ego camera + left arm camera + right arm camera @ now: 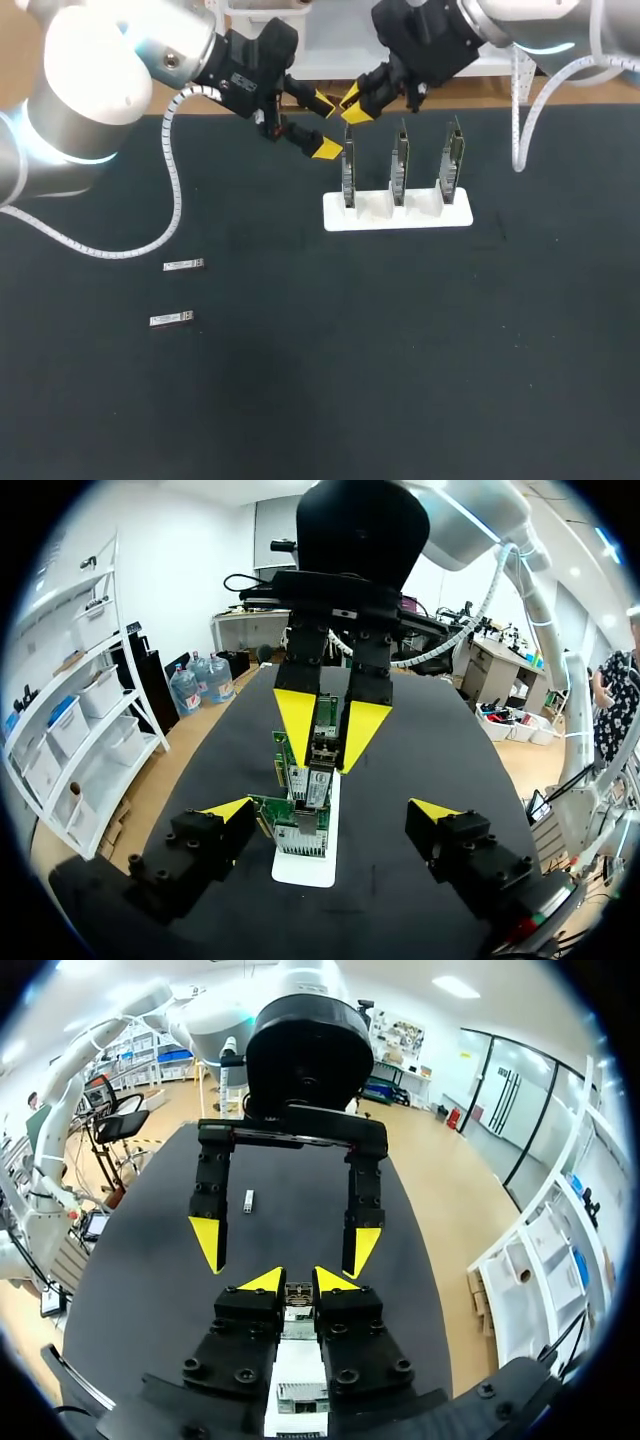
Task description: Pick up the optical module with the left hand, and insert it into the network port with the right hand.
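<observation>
A black, matte worktop (400,350) fills the scene. Toward its far side stands a white plastic holder (400,215) with three green circuit cards upright in its slots.

The task looks to be in its last stage. The right claw (357,105) is closed on a small silver metal optical module (298,1310) and holds it at the top of the leftmost green card (349,180), where the network port should be. The port is hidden behind the fingers, so I cannot tell whether the module is seated. The left claw (324,126) hangs just beside that card with its fingers spread wide and nothing between them, so its part appears finished. What probably remains is pressing the module home and letting go.

Room is tight at the holder. The two claws face each other closely over the same card, and the middle card (400,160) stands near the right claw's side. Toward the near edge the worktop is wide and open, with two spare silver modules (184,265) (171,319) lying well apart from the holder.
</observation>
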You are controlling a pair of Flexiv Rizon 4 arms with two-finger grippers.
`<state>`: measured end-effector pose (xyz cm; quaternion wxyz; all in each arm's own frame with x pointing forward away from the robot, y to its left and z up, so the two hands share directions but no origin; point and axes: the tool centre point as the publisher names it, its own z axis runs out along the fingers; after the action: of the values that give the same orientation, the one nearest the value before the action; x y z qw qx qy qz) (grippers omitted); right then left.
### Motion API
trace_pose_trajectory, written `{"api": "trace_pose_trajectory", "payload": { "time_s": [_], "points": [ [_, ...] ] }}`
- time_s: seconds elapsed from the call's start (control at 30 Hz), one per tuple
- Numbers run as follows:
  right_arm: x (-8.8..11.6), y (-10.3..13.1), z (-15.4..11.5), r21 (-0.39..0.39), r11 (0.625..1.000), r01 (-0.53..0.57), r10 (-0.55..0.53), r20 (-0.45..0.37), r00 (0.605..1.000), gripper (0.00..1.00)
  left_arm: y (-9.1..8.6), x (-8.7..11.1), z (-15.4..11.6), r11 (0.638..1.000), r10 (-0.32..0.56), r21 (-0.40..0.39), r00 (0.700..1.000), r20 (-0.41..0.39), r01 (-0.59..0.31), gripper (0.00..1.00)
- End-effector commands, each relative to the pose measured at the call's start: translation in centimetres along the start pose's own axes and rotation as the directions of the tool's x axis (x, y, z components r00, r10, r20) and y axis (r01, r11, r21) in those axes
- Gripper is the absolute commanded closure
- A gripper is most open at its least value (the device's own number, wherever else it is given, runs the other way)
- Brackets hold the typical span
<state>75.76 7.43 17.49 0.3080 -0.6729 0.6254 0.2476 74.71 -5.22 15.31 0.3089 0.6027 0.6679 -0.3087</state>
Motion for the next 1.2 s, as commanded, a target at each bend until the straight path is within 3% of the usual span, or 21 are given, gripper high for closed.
{"api": "trace_pose_trajectory", "payload": {
  "time_s": [0.03,1.2],
  "points": [
    [-0.18,-0.29,0.21,0.002,1.000,0.001,-0.001,-0.001,1.000,1.00,-0.06,-0.13,0.01,1.000,-0.004,-0.003,1.000,-0.006,0.004,0.00],
    [0.43,-0.74,0.76,0.000,1.000,-0.003,0.003,-0.029,1.000,1.00,-0.06,-0.13,0.01,1.000,-0.004,-0.003,1.000,-0.006,0.004,0.00]
  ]
}}
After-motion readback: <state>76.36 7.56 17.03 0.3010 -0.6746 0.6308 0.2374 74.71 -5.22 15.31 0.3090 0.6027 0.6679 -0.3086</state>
